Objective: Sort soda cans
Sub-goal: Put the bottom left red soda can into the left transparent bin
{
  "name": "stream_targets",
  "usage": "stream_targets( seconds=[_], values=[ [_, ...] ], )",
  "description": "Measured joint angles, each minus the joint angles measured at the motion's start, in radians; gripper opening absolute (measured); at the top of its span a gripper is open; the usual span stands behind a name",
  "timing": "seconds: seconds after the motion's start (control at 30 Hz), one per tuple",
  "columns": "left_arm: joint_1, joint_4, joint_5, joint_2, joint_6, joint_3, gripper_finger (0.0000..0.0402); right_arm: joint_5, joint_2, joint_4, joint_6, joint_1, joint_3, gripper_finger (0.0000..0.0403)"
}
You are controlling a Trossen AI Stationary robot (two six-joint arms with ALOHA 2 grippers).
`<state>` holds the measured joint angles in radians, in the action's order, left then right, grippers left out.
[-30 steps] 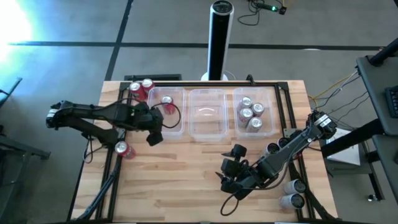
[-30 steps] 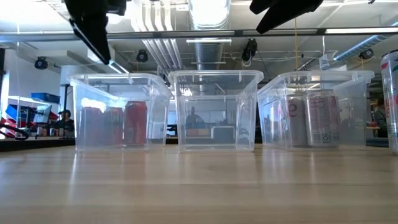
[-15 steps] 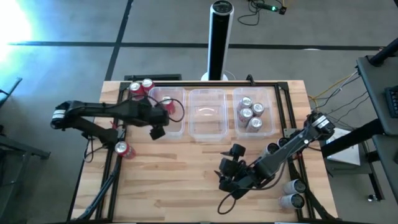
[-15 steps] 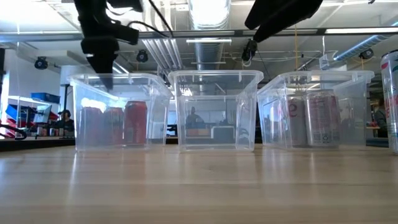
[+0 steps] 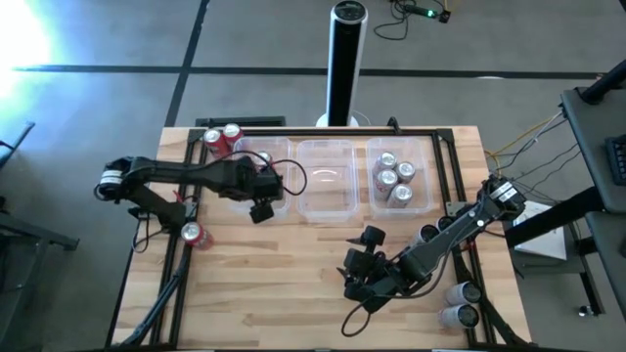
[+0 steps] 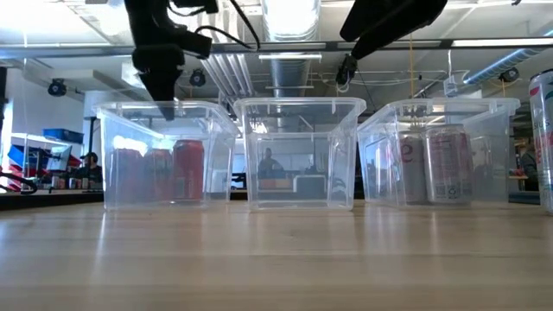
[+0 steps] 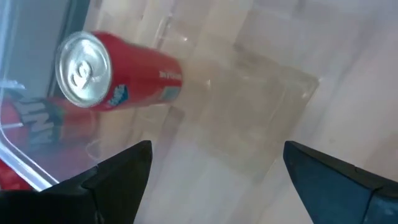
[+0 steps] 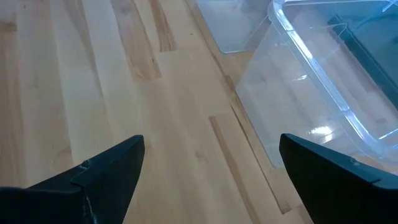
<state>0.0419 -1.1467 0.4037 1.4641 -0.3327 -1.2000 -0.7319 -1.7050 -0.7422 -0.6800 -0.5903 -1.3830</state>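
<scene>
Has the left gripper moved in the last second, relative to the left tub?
Yes. In the high view the left gripper has shifted rightward along the left tub's front edge, toward the middle tub. Its fingers are open and empty.

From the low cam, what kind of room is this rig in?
Probably an open lab or office workspace: exposed ceiling ducts overhead, people at desks behind the clear tubs, and cables trailing off the wooden table.
</scene>
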Motion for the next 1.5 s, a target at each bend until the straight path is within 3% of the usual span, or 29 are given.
stream_targets(
  seconds=[0.27, 0.37, 0.53, 0.67, 0.9, 1.1, 1.5],
  values=[
    [-0.004, -0.038, -0.009, -0.030, -0.009, -0.074, 0.0347, 0.001, 0.000, 0.000, 0.001, 0.000, 0.001, 0.0368],
    [-0.014, -0.132, -0.055, -0.047, -0.020, -0.137, 0.0347, 0.001, 0.000, -0.001, 0.002, 0.000, 0.001, 0.0368],
    [-0.098, -0.438, -0.185, -0.099, -0.101, -0.253, 0.0347, 0.003, 0.000, -0.001, -0.002, -0.003, 0.005, 0.0368],
    [-0.212, -0.424, -0.308, -0.177, -0.215, -0.244, 0.0347, 0.003, 0.000, -0.002, -0.007, -0.003, 0.011, 0.0368],
    [-0.377, -0.425, -0.296, -0.247, -0.342, -0.084, 0.0347, 0.007, 0.000, 0.001, -0.008, -0.003, 0.011, 0.0368],
    [-0.471, -0.425, -0.387, -0.268, -0.328, 0.089, 0.0348, 0.008, 0.000, 0.013, 0.000, -0.003, 0.011, 0.0368],
    [-0.513, -0.424, -0.411, -0.283, -0.184, 0.267, 0.0348, 0.008, 0.000, 0.022, -0.002, -0.003, 0.011, 0.0368]
  ],
)
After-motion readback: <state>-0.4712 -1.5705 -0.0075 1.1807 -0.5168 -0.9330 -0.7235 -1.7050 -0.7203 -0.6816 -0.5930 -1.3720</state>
